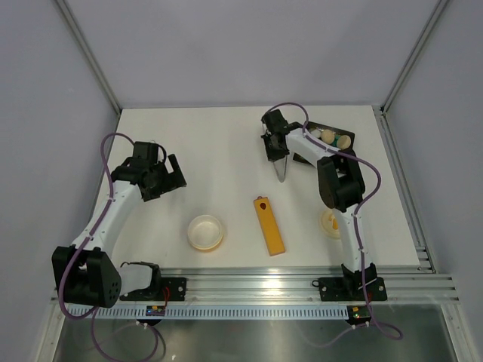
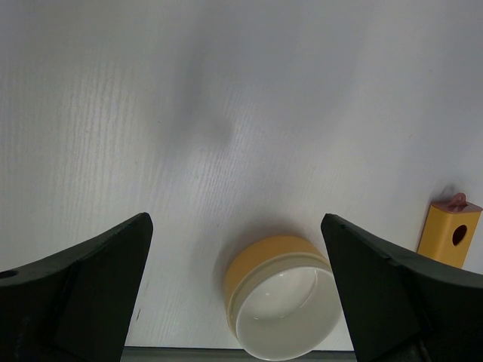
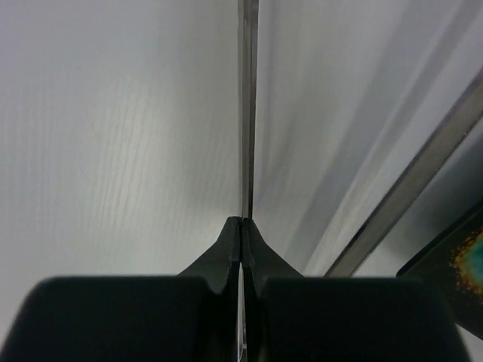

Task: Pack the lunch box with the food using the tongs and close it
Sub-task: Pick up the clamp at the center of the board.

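Observation:
My right gripper [image 1: 273, 145] is shut on the slim silver tongs [image 1: 281, 170], near the back of the table, just left of the black tray. In the right wrist view the fingers [image 3: 226, 245] meet on the thin metal strip of the tongs [image 3: 247, 105], which runs straight ahead. The lunch box [image 1: 205, 231], a cream-yellow round bowl, stands empty at the near centre. My left gripper [image 1: 172, 175] hovers open above and behind the lunch box [image 2: 283, 298], its jaws wide with nothing between them. The lid [image 1: 330, 223] lies by the right arm, partly hidden. Food pieces [image 1: 336, 137] sit in the black tray.
A long orange-yellow bar [image 1: 269, 225] with a red dot lies between the bowl and the lid, and its end [image 2: 450, 232] shows in the left wrist view. The black tray [image 1: 352, 139] sits at the back right corner. Frame posts border the table.

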